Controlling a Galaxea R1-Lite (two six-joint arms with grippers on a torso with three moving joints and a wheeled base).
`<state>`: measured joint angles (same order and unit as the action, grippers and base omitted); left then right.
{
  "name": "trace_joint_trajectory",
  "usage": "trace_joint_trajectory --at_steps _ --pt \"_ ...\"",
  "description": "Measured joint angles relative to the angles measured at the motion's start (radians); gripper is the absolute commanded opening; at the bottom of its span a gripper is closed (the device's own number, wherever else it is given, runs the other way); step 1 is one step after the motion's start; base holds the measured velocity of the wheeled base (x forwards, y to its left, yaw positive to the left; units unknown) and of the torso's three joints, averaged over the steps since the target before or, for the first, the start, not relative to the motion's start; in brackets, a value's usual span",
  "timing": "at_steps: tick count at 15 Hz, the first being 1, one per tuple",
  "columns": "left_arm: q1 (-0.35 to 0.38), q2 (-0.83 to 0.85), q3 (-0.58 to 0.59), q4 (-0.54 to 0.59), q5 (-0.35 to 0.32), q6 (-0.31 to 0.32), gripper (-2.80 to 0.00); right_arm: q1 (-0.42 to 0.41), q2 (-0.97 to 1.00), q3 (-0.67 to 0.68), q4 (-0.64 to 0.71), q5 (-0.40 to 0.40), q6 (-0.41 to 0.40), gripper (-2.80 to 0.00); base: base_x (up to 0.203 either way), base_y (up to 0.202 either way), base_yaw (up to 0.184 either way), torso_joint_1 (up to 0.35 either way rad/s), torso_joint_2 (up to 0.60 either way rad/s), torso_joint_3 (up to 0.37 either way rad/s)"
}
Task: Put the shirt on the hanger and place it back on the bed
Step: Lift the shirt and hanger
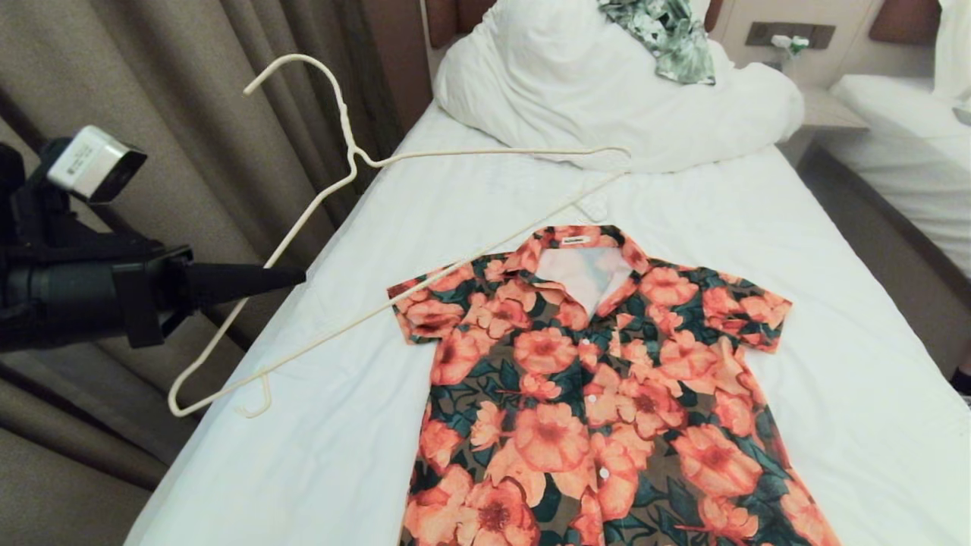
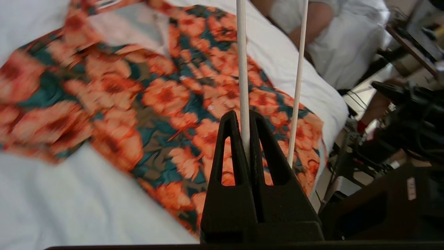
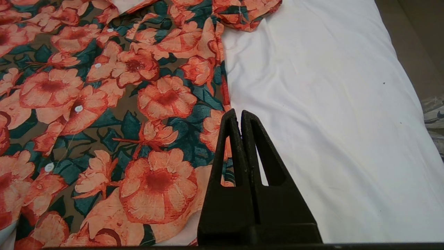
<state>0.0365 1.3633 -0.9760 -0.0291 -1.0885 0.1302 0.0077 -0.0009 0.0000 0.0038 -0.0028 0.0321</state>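
We count one floral shirt (image 1: pixel 599 394), one wire hanger (image 1: pixel 356 163), and one leaf-print garment (image 1: pixel 671 34) atop one bunched duvet (image 1: pixel 576 91). We see two beds: the near bed (image 1: pixel 834 364) and a second bed (image 1: pixel 903 136). We see two black hands: left hand (image 2: pixel 244 118), right hand (image 3: pixel 237 116).

Bare sheet right of the shirt (image 1: pixel 599 394) (bed (image 1: pixel 850 394)) lies open; hanger (image 1: pixel 364 163) bars collar's left approach.

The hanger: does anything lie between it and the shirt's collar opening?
Nothing visible does. The left gripper holds the hanger raised over the bed; the shirt lies flat, collar uncovered.
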Motion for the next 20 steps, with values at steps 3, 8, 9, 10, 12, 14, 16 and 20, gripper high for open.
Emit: trace_joint_trajectory --at_steps 3,8,9,10,12,14,16,20 --pt "-0.051 -0.024 -0.007 -0.021 0.002 -0.003 -2.8 0.0 0.0 0.0 0.001 0.0 0.0 -2.8 0.0 0.0 0.0 0.0 0.0 0.0" --pt "-0.098 -0.026 0.017 -0.055 0.017 -0.009 -2.8 0.0 0.0 0.0 0.0 0.0 0.0 -2.8 0.0 0.0 0.0 0.0 0.0 0.0" --pt "-0.116 -0.023 0.018 -0.054 0.028 -0.007 -2.8 0.0 0.0 0.0 0.0 0.0 0.0 -2.8 0.0 0.0 0.0 0.0 0.0 0.0" --pt "-0.136 -0.02 0.018 -0.055 0.061 -0.006 -2.8 0.0 0.0 0.0 0.0 0.0 0.0 -2.8 0.0 0.0 0.0 0.0 0.0 0.0" --pt "-0.184 -0.018 0.018 -0.055 0.153 -0.005 -2.8 0.0 0.0 0.0 0.001 0.0 0.0 -2.8 0.0 0.0 0.0 0.0 0.0 0.0" --pt "-0.235 -0.024 0.038 -0.054 0.244 -0.003 -2.8 0.0 0.0 0.0 0.0 0.0 -0.001 -2.8 0.0 0.0 0.0 0.0 0.0 0.0" --pt "-0.254 -0.031 0.049 -0.054 0.259 -0.002 -2.8 0.0 0.0 0.0 0.0 0.0 -0.004 -2.8 0.0 0.0 0.0 0.0 0.0 0.0" --pt "-0.294 -0.056 0.048 -0.055 0.259 -0.005 -2.8 0.0 0.002 -0.013 0.027 -0.002 -0.01 -2.8 0.0 0.0 0.0 0.0 0.0 0.0"
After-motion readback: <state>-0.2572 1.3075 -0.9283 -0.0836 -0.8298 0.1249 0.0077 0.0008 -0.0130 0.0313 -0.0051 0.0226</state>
